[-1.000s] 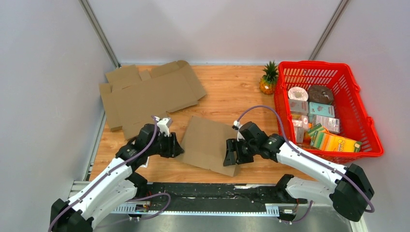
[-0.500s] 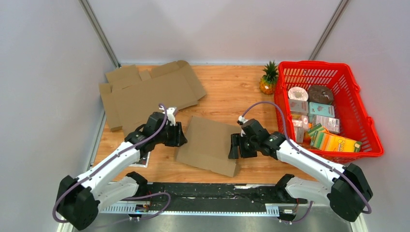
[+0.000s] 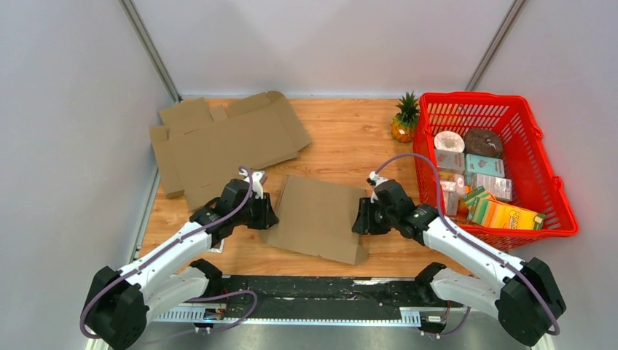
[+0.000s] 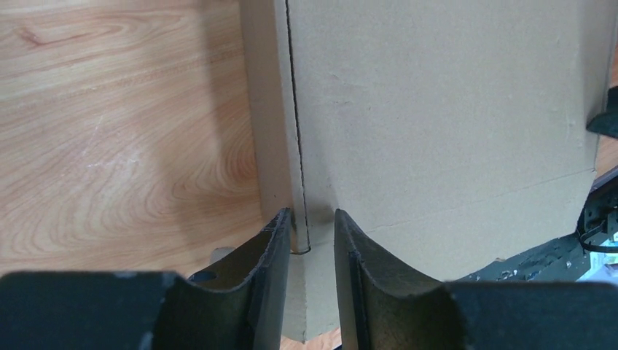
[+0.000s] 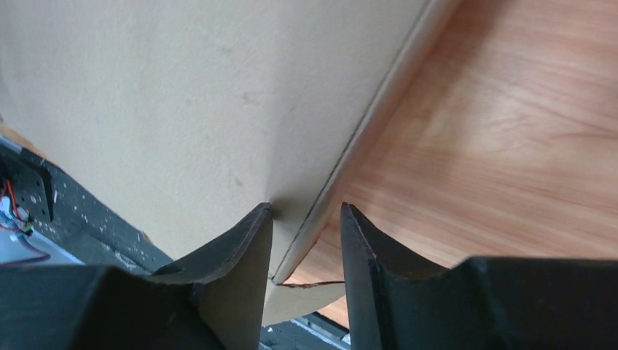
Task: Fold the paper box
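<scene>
1. Paper box [image 3: 317, 216] is standing with its sides up and lid over them (front flap not tucked in yet) around the middle of the worktop [image 3: 350, 138], a bit toward the near edge.
2. Left hand [image 3: 267, 211] sits at the box's left edge. Its fingers are slightly apart, with a creased strip of cardboard showing in the gap, and it's not pinching anything.
3. Right hand [image 3: 362, 219] is at the box's right edge. Its fingers are also a little apart, and the cardboard edge runs into the gap.
4. Far left there's a bigger flattened cardboard sheet [image 3: 218, 142]. On the right is a red basket [image 3: 546, 182] of groceries, with a small pineapple [image 3: 403, 120] just beside it.
</scene>
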Robot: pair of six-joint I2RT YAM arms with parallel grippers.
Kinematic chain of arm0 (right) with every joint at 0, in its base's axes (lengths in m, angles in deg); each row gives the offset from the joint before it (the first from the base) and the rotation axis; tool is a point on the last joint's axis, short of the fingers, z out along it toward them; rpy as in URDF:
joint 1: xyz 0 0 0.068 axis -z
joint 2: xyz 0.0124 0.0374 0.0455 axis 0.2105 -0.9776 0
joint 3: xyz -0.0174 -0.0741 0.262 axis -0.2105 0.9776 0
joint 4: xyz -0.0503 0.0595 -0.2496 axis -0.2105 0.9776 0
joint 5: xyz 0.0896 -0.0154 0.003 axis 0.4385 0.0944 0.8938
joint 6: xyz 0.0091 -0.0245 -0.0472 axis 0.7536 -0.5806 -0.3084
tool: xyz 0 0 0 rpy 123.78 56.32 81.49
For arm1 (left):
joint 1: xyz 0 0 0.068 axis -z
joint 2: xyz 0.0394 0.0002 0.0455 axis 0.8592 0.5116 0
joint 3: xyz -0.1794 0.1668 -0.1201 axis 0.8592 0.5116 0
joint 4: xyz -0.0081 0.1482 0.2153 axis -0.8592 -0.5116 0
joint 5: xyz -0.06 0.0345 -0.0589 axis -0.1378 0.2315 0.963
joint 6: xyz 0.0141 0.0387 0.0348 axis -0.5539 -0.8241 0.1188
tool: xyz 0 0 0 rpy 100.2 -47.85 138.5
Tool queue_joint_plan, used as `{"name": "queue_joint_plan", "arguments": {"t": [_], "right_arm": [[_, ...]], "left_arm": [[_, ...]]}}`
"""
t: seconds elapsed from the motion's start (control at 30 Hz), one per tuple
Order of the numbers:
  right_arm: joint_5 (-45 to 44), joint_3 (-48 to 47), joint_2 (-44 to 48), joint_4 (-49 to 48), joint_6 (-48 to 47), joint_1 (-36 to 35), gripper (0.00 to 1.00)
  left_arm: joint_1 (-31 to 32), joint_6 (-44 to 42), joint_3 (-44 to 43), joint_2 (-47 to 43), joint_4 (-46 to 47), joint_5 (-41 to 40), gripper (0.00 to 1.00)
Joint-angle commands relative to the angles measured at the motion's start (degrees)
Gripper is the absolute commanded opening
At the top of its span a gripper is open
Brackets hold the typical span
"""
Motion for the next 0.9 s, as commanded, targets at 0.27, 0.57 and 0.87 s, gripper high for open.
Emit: {"name": "queue_joint_plan", "arguments": {"t": [0.27, 0.57, 0.87], "right_arm": [[-0.9, -2.8, -4.2, -3.7, -4.2, 6.2, 0.25], [-3.8, 2.0, -3.2, -3.1, -2.6, 8.0, 0.11], [-4.6, 4.2, -1.4, -1.2, 0.8, 11.4, 0.02]], "left_arm": [[-1.4, 0.4, -4.2, -1.2, 0.9, -1.2, 0.6], [-7.4, 3.4, -3.8, 5.3, 8.8, 6.2, 0.72], [-9.6, 5.5, -2.4, 7.5, 15.2, 10.1, 0.73]]}}
